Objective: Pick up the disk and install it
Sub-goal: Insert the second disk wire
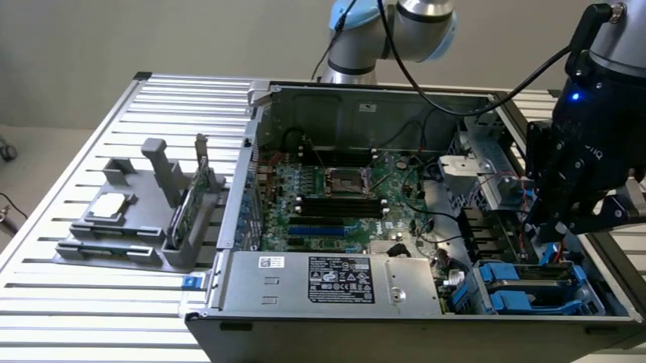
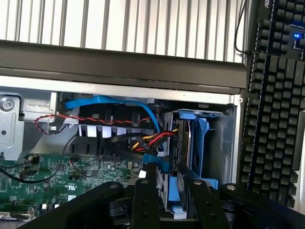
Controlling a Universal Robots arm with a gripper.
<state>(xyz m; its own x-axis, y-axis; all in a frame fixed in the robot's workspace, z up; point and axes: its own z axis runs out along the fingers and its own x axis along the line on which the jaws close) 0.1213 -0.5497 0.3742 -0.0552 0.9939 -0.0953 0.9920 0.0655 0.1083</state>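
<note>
My black gripper (image 1: 565, 227) hangs over the drive bay at the exterior view's right end of the open computer case (image 1: 253, 151). In the wrist view the gripper (image 2: 172, 175) is part open over the disk (image 2: 170, 190), a grey slab in a bright blue carrier seen edge-on between the two fingers (image 2: 144, 200). The disk stands upright in the bay (image 2: 202, 143), where another blue carrier sits. In the exterior view the gripper body does not hide the disk.
Blue carriers (image 1: 525, 291) fill the bay's lower slots. A blue cable (image 2: 119, 102) and red-yellow-black wires (image 2: 152, 139) run close to the disk. The power supply (image 1: 338, 280) lies along the case front. A grey fixture (image 1: 131, 219) stands on the slatted table; a keyboard (image 2: 276, 95) lies outside the case.
</note>
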